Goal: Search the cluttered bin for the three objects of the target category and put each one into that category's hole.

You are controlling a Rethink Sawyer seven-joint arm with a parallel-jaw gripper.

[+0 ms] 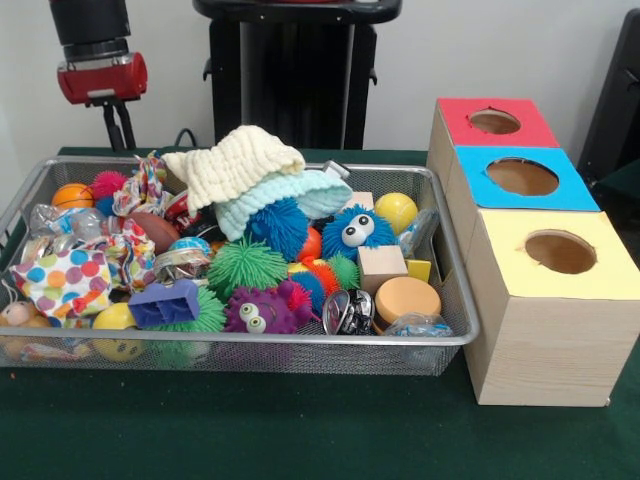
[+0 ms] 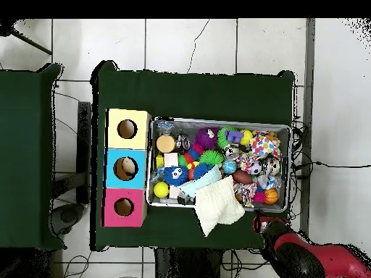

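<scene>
The bin (image 1: 452,300) sits in the middle of the green counter (image 1: 300,430), full of small toys. Most look light. The spiky balls (image 1: 246,266) look soft and squashy, so pinch one across its middle. The wood cube (image 1: 381,266) is hard, so grab its flat sides. A floppy cloth (image 1: 236,163) hides toys at 12 o'clock. Three boxes (image 1: 545,320) stand at 3 o'clock. The hand (image 1: 120,125) hangs at 11 o'clock; it is narrow.

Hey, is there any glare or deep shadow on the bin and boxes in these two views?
Front view: even light, small glints on the wire-mesh bin, soft shadow beside the yellow-topped box. Overhead view: flat light, pale floor tiles bright, the bin's contents clear.
</scene>
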